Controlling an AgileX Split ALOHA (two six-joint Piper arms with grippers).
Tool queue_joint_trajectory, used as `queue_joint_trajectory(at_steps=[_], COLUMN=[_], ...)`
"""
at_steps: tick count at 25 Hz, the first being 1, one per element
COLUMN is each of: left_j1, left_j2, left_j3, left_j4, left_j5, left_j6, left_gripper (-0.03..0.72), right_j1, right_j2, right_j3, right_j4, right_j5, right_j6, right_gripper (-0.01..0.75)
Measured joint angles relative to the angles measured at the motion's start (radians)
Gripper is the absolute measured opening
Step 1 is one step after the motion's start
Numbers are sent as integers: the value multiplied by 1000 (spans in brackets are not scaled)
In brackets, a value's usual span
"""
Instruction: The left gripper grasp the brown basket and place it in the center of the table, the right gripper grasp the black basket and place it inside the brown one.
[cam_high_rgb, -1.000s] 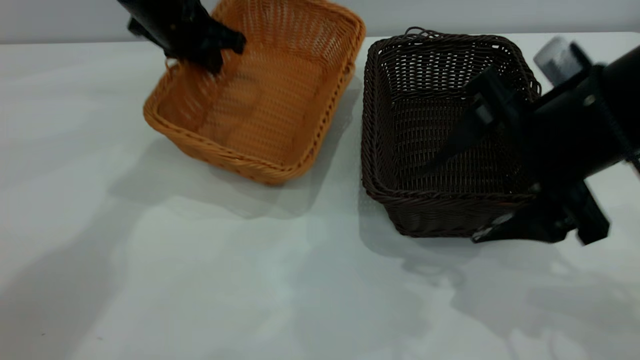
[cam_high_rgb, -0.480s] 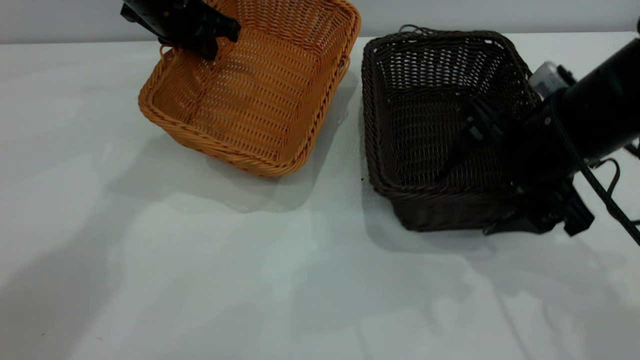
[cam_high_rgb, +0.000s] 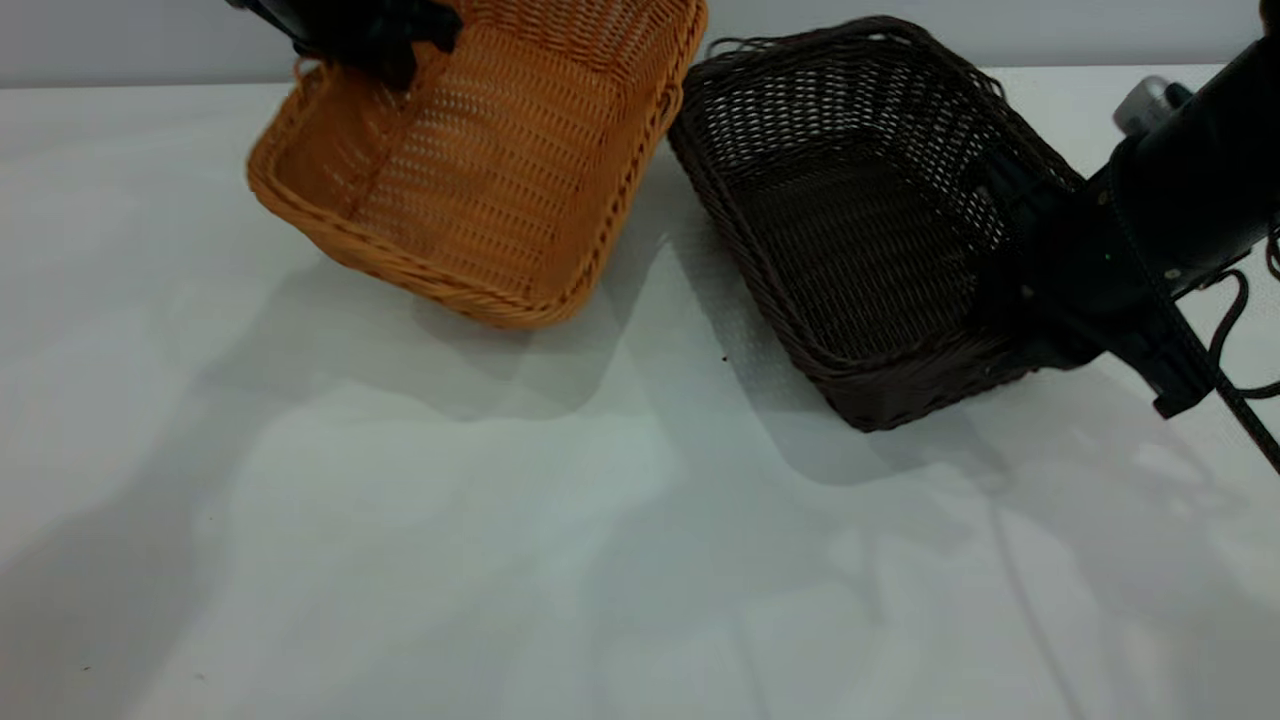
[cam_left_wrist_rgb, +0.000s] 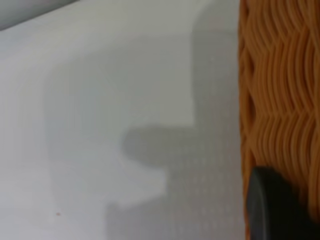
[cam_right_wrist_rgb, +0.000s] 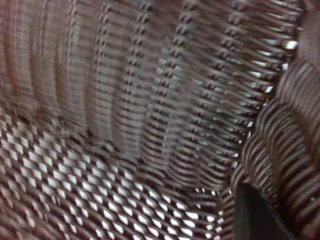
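Note:
The brown basket (cam_high_rgb: 480, 170) hangs tilted at the back left, raised off the table (cam_high_rgb: 400, 560). My left gripper (cam_high_rgb: 375, 45) is shut on its far left rim. In the left wrist view the orange weave (cam_left_wrist_rgb: 280, 90) fills one side, with one dark finger (cam_left_wrist_rgb: 272, 205) against it. The black basket (cam_high_rgb: 860, 230) stands turned on the table at the right. My right gripper (cam_high_rgb: 1020, 250) is closing on its right wall. The right wrist view shows the dark weave (cam_right_wrist_rgb: 125, 125) from inside and one finger (cam_right_wrist_rgb: 255, 215) at the rim.
The two baskets nearly touch at the back near the middle. The pale wall runs behind the table's far edge. Cables (cam_high_rgb: 1240, 350) hang from the right arm at the right edge. The table's front half bears only shadows.
Only the brown basket has risen. The brown basket moved up and a little left. The black basket swung, its far end going left toward the brown one, as the right arm moved down and back.

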Motion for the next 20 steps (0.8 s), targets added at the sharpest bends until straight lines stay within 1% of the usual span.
queue_joint_trajectory(at_steps=[3,6,8,10,13,15,18,20], left_j1=[1,1,-2,-8,-24,-29,-30,-34], left_j2=[-14,-16,-16,-16,-15,-15,-15,-13], left_j3=[-5,-7,-7,-8,-7,-7,-7,-7], left_j4=[1,-11,-22,-29,-48,-120,-248,-324], left_j5=[51,108,157,214,336,390,437,476], left_j6=[52,115,141,189,350,464,710,915], left_gripper=[81,81,81,81,81,81,81,81], right_j1=[-54,-146,-231,-317,-457,-546,-634,-669], right_j2=[-2,-32,-69,-104,-131,-135,-135,-135], right_j3=[-4,-6,-10,-10,-10,-11,-12,-12], right_j4=[-1,-29,-62,-101,-147,-186,-278,-350], right_j5=[-14,-9,35,111,223,303,390,422], right_j6=[-60,-176,-259,-300,-301,-298,-296,-296], right_gripper=[99,84,82,83,82,81,80,80])
